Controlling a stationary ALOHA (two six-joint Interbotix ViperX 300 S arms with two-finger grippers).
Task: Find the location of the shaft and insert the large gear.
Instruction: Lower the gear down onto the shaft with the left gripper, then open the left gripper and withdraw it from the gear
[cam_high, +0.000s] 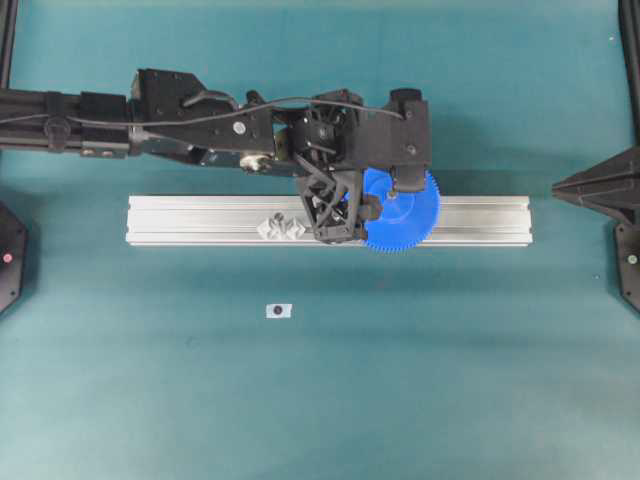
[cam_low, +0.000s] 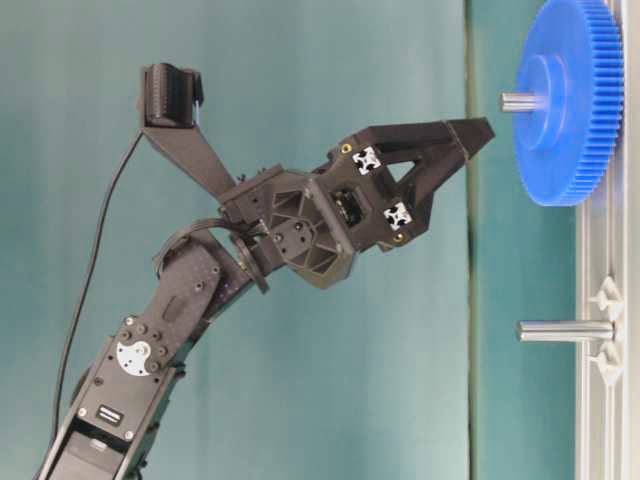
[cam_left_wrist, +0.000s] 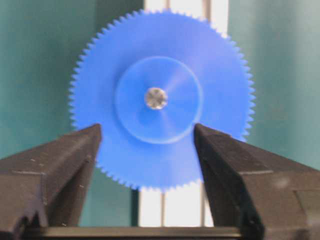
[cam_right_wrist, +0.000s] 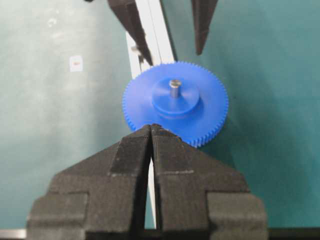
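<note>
The large gear (cam_left_wrist: 161, 97) sits seated on the shaft (cam_left_wrist: 156, 98), whose grey tip pokes through the raised hub's centre hole; in the left wrist view it lies straight ahead of the left pincer (cam_left_wrist: 147, 137), between and beyond the two spread fingers (cam_left_wrist: 55, 165), which touch nothing. That pincer is released, jaws wide apart and holding nothing, and the table-level view shows its tips standing just clear of the shaft's end (a small gap of teal shows between them). The gear rests against the aluminium rail (cam_high: 200, 215), overhanging both edges of it. So the insertion looks done as far as these pictures go; what remains, by my judgement, is only for the left arm to draw away and perhaps confirm the gear is pushed fully home. The right pincer (cam_right_wrist: 151, 131) is clenched shut on nothing, its tips pointing toward the gear's near rim, with the gear just beyond it. Counting: one blue gear, two shafts on the rail, the second shaft (cam_low: 560, 330) bare between its clear plastic mounts (cam_high: 281, 228), off to the left pincer's side along the rail, one rail, two pincers, and one small white tag (cam_high: 278, 311) lying alone on the teal surface (cam_high: 450, 380), well apart from the rail.
</note>
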